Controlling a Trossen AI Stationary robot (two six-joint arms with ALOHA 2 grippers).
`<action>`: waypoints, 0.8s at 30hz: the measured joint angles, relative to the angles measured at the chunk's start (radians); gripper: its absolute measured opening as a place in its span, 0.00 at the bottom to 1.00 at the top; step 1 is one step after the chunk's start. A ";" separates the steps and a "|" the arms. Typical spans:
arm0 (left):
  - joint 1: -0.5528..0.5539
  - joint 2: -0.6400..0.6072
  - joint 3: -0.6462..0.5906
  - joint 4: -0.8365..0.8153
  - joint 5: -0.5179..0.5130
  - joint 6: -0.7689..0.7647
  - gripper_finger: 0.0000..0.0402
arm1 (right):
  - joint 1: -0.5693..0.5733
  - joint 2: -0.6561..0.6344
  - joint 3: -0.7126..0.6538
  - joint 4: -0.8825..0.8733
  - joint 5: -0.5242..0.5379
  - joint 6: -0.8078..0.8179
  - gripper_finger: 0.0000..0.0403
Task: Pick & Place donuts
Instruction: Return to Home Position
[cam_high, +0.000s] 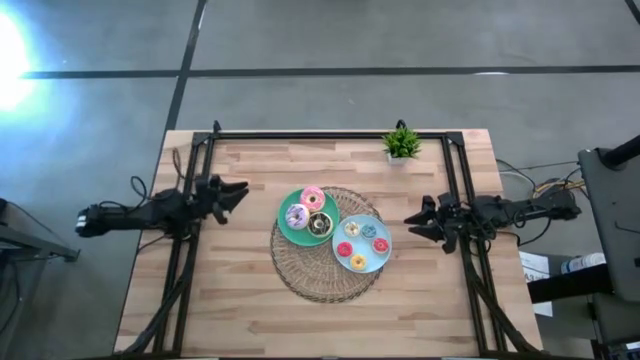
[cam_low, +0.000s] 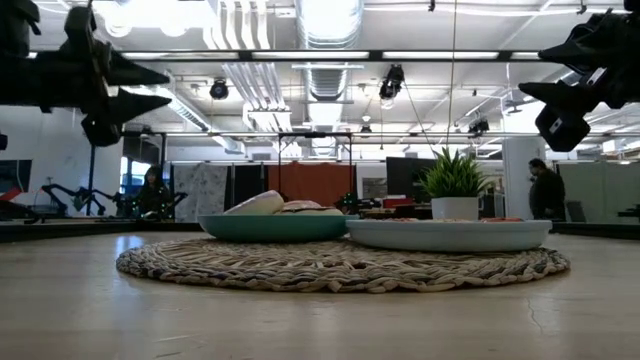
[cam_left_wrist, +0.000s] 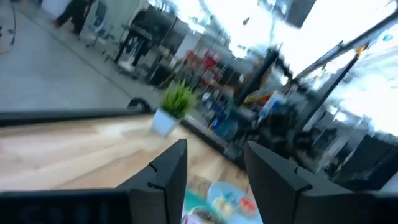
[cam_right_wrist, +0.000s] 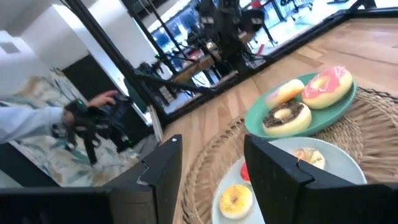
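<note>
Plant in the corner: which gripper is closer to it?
Right. The right gripper hovers on the plant's side of the table, by the blue plate; the left gripper is across the table, past the green plate.

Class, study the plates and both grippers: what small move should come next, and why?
Probably retract both arms to rest: the three big donuts lie on the green plate, the small donuts on the light-blue plate, and the left gripper and right gripper hang open and empty, clear of the mat.
</note>
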 joint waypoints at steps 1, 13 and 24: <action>0.000 -0.012 0.000 0.008 -0.003 0.000 0.34 | 0.000 0.021 0.001 0.003 -0.001 0.000 0.41; 0.000 -0.055 -0.001 0.002 -0.001 0.000 0.34 | 0.000 0.134 0.000 0.001 0.001 0.000 0.41; 0.006 -0.055 -0.002 -0.013 -0.376 0.131 0.34 | -0.001 0.151 0.000 0.001 0.003 0.000 0.41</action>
